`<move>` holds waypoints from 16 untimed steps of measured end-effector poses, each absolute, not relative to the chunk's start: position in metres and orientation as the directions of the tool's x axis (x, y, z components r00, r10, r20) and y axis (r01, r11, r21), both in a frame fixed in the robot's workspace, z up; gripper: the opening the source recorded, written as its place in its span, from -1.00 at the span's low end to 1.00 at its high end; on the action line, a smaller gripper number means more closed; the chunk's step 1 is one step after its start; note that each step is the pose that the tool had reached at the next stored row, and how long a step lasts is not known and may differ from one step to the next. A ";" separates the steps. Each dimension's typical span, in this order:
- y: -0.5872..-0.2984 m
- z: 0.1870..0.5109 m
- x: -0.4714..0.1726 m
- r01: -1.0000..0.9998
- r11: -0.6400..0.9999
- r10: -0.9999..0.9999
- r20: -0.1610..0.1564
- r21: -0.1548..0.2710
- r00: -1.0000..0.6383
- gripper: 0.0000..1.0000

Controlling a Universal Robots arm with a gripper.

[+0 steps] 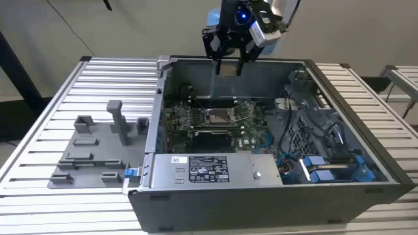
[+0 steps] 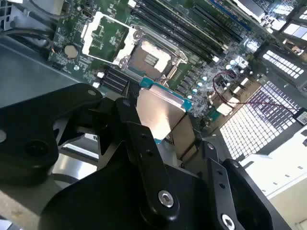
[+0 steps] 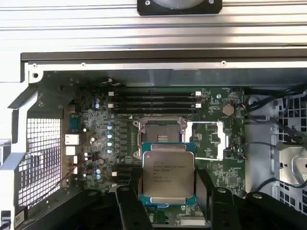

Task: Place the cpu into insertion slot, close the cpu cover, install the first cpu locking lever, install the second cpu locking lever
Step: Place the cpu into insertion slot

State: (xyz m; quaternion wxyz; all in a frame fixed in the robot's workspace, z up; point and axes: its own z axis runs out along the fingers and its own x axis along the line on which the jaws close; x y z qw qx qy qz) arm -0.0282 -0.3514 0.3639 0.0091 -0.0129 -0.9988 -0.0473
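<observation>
Exterior view: the gripper [image 1: 228,64] hangs over the far rim of an open computer case [image 1: 261,208], which lies on a slatted metal table [image 1: 52,98].
Gripper: closed part-way onto the cpu [image 3: 168,175]. In the first wrist view the black fingers [image 3: 130,208] press on two opposite edges of the chip.
Cpu: clamped in the gripper with its silver, printed top facing the first wrist view. In the second wrist view its plain metal face [image 2: 160,115] shows, with a teal edge toward the board. It is held in the air above the motherboard [image 1: 189,117] and does not touch it.
Cpu, exterior view: a small tan square [image 1: 228,70] between the fingertips, well above the socket.
Insertion slot: uncovered, with a dark centre inside a silver rim. It sits mid-board in the exterior view [image 1: 217,116], and in both wrist views [image 3: 162,135] [image 2: 148,57] it lies just beyond the held chip.
Cpu cover: swung open and lying beside the slot, with green board showing through its square window [image 3: 206,124] [image 2: 100,52].
Memory sticks: long dark strips lying parallel on the side of the slot away from the chip [image 3: 153,100].
Coin cell: a round silver battery near the open cover [image 3: 228,109].
Power supply: a silver box with a label, at the near end of the case [image 1: 209,169].
Grey fixture: a plate with upright blocks on the table, on the exterior view's left [image 1: 91,152].
Blue connectors: in the case's corner, on the exterior view's right [image 1: 326,169].
</observation>
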 end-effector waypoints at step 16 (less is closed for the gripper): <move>-0.351 0.364 -0.029 0.045 0.995 0.044 0.019 0.094 -0.999 0.07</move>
